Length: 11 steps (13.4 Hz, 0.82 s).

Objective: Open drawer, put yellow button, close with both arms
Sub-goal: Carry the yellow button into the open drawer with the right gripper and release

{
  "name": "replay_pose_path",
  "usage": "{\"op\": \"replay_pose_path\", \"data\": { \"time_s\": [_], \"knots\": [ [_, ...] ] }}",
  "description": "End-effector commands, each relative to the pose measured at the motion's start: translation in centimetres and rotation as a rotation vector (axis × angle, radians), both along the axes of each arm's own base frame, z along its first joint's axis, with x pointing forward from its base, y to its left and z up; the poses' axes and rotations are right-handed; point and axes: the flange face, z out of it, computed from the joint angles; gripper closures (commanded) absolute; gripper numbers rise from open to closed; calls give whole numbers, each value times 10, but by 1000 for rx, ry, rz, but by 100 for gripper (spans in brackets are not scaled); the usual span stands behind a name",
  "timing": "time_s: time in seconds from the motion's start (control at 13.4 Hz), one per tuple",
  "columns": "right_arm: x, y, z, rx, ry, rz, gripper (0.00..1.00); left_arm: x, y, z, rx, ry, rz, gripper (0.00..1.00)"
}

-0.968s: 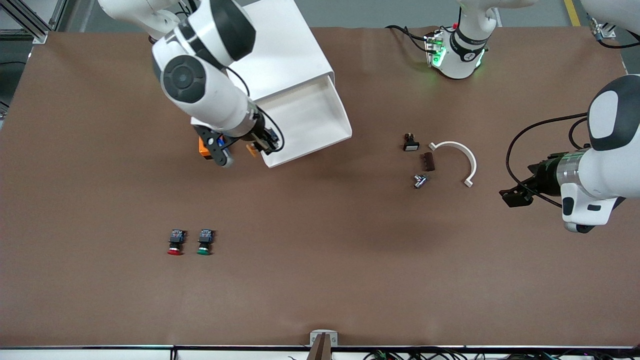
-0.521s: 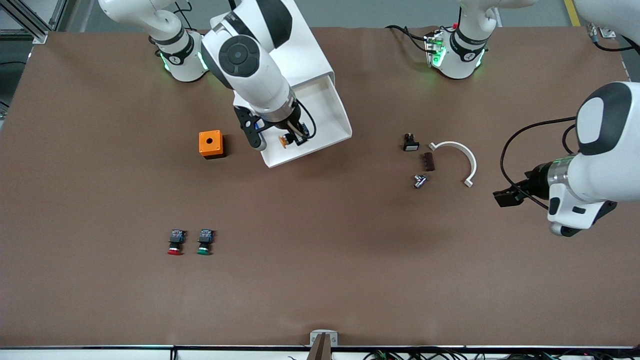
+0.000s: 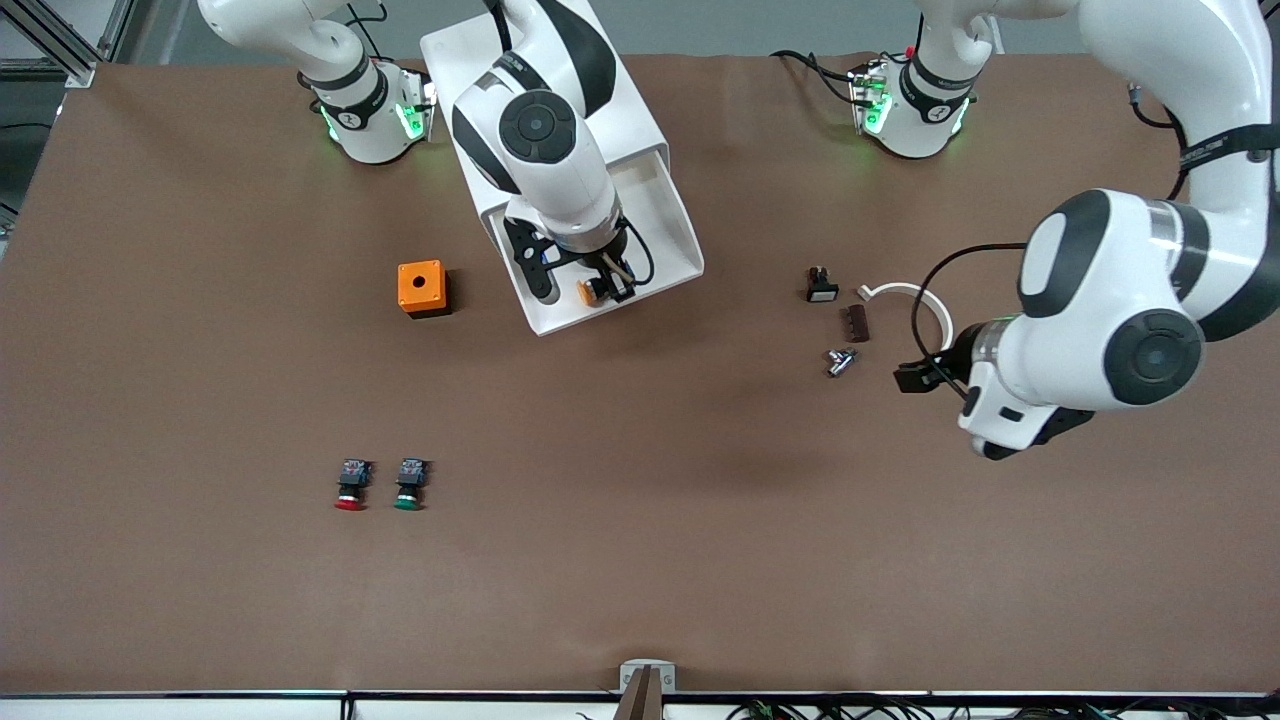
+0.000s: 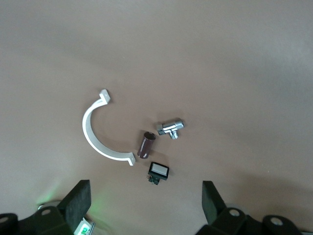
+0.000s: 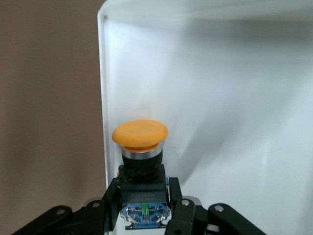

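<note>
Right gripper (image 3: 583, 283) pinched the yellow button (image 5: 140, 138) over the open drawer (image 3: 655, 235), close to its side wall (risk: it clips the rim and tumbles out on release). Left gripper (image 4: 145, 201) hovered spread over the white clamp (image 4: 97, 132).

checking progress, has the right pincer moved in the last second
Yes. The right pincer, holding the yellow button, went from beside the orange box to over the drawer.

Right claw (image 5: 145, 208) clamped on black body of yellow button (image 5: 141, 134), cap pointing toward 12 o'clock, over white drawer (image 5: 220, 98) interior beside its rim; brown surface (image 5: 49, 98) at 9 o'clock.
</note>
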Motion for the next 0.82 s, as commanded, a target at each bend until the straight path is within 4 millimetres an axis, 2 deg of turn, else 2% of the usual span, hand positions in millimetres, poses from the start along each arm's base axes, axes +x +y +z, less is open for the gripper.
{"op": "replay_pose_path", "data": {
  "time_s": [0.0,0.07,0.15,0.37,0.52,0.6,0.74],
  "knots": [
    [5,-8,20,-13,-9,-24,0,-1,-28,-15,-24,-7,-24,0],
    [15,-16,35,-12,-10,-31,0,-2,-37,-19,-39,-2,-15,0],
    [33,-33,49,-11,-15,-44,0,-1,-52,-26,-72,-9,-14,0],
    [79,-90,89,27,-61,68,0,-7,-116,-49,-130,-73,-68,0],
    [103,-135,109,11,-72,250,0,-21,-158,-70,-117,-78,-73,0],
    [116,-167,112,11,-64,337,0,-22,-165,-78,-102,-71,-13,0],
    [131,-217,126,20,-99,540,0,-40,-202,-82,-99,-75,25,0]
  ]
}}
